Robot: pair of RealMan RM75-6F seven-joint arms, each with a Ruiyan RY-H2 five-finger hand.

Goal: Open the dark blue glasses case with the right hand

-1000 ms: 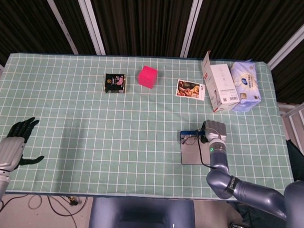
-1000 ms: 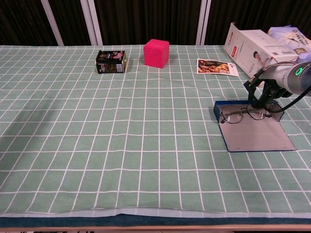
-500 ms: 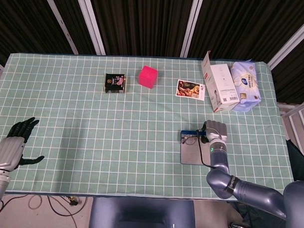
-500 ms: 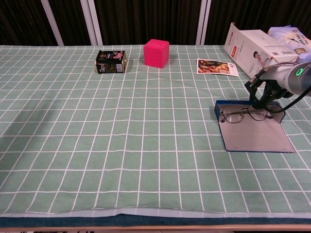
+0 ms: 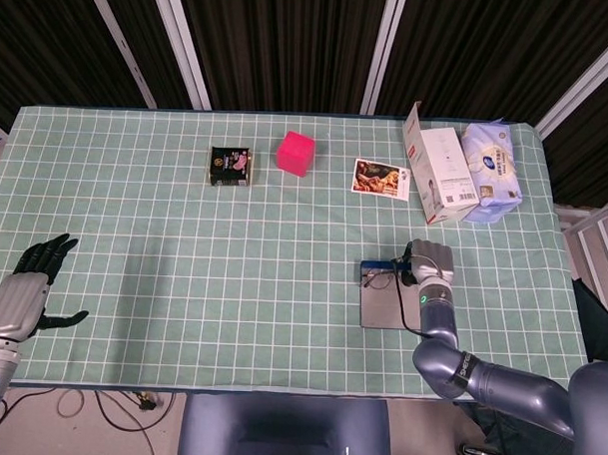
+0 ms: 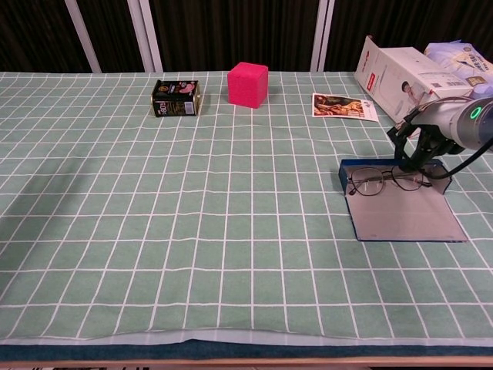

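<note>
With the flat, stiff dark blue glasses case [image 6: 400, 212] lying open right of the table's middle, thin wire-framed spectacles [image 6: 385, 182] inside, right hand [image 5: 430, 260] resting fingers on its far rim, grasp unclear; probably light, slide-prone.

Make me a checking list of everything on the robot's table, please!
Surface: table with a green checked cloth, flat.
Job's things: dark blue glasses case lies open; glasses rest at its far edge.
Clutter: pink cube, small dark tin, photo card, white carton, tissue pack, all along the far side.
Hands: right robot hand at the case's far right corner, grip unclear; left robot hand open, fingers spread, holding nothing.
Cables: cords under the near edge.
Surroundings: dark slatted wall.
</note>
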